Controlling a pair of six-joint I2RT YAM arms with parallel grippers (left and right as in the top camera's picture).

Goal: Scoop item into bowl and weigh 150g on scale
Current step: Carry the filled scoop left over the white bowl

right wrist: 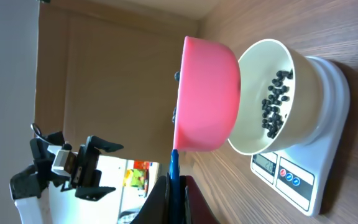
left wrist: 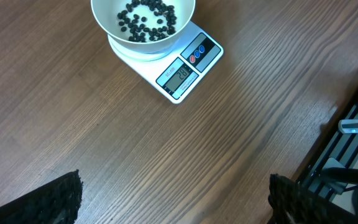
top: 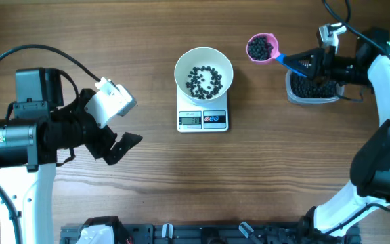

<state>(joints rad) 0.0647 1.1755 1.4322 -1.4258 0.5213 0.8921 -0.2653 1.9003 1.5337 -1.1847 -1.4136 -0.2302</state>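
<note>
- Standby duty for the left gripper (top: 124, 149): it is hovering over bare wood well left of the action, jaws spread wide and holding nothing, probably parked there so it is not shadowing the weighing spot.
- Moving to the centre, the white bowl (top: 183, 62) is sitting squarely on the kitchen scale (top: 203, 120), so every addition is registering straight away; the display is facing the front edge, though its digits are looking too small for me to read with confidence.
- A thin scatter of black beads (top: 204, 81) is lying in the bottom of that bowl, which I am judging to be well short of the target, so more loads are looking necessary.
- Just right of the bowl, the pink scoop (top: 261, 48) is riding level and full of beads, the cup kept flat so nothing is rolling off on the way over.
- The right gripper (top: 315, 64) is clamping the scoop's blue handle (top: 291, 63) close to the cup, holding the cup out toward the bowl.
- Far right, the clear plastic tub (top: 292, 95) is sitting under that wrist, holding the dark heap of supply.
</note>
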